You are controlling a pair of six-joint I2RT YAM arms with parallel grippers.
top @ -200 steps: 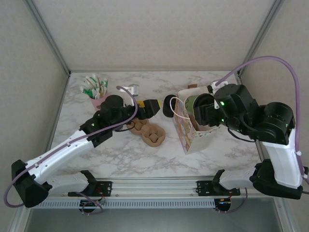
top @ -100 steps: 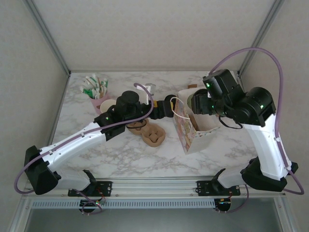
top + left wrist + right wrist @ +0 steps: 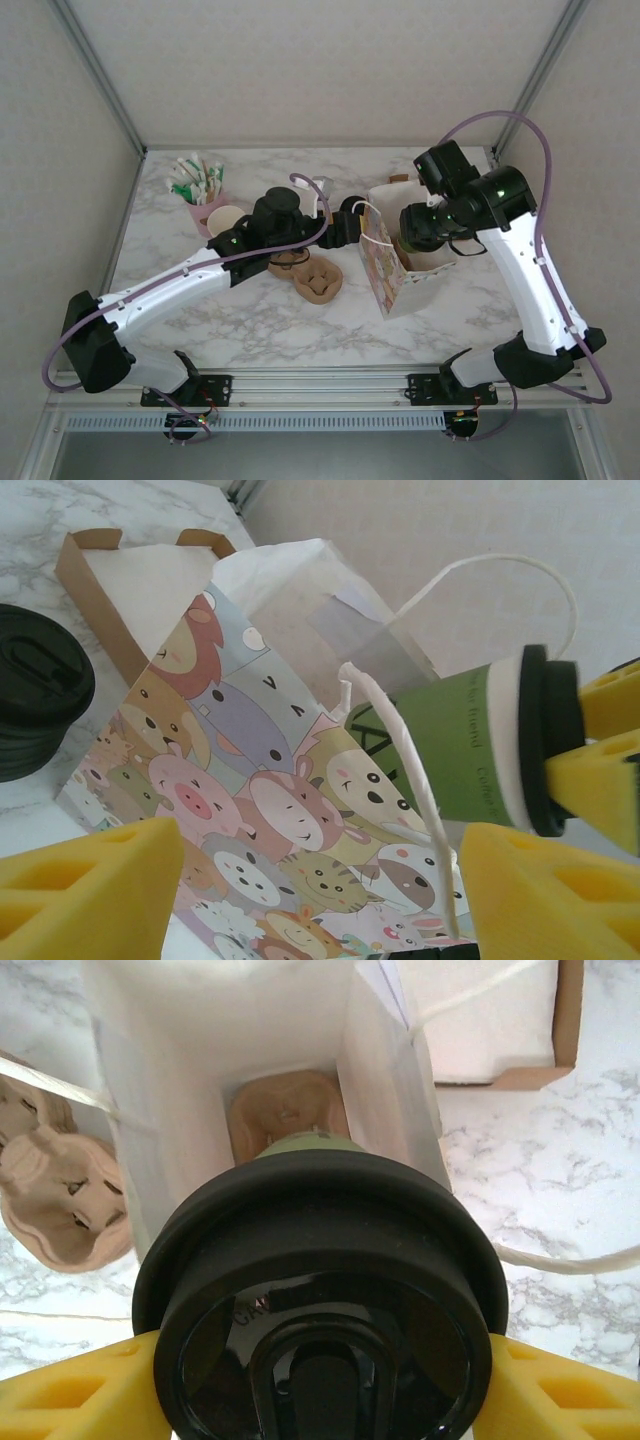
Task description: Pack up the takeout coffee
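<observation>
**Olive-green paper takeout coffee with round black plastic lid, held at the mouth of the bag**

- Right gripper: yellow foam fingers clamped on either side of the cup's black lid. The takeout coffee hangs tilted over the open top of the white paper bag printed with cartoon animals. In the left wrist view the cup's base end is hidden behind the bag's printed wall. Whether it touches anything inside I cannot tell.
- In the right wrist view the lid points at the camera and the cup aims straight into the bag's white interior. A tan moulded-pulp cup holder lies on the bag's floor below it.
- Left gripper: yellow fingers spread wide apart and clamped on nothing. It sits just left of the bag, facing its printed side. A white string handle loops up between the camera and the cup.
- The bag stands upright, right of centre on the marbled white worktop.
- Left of the bag, near side: a brown pulp cup carrier lies flat on the worktop.
- Far side of the bag: an open brown cardboard box, with a squat black cylinder beside it.
- Far left: a pink cup of green-and-white sachets.
</observation>
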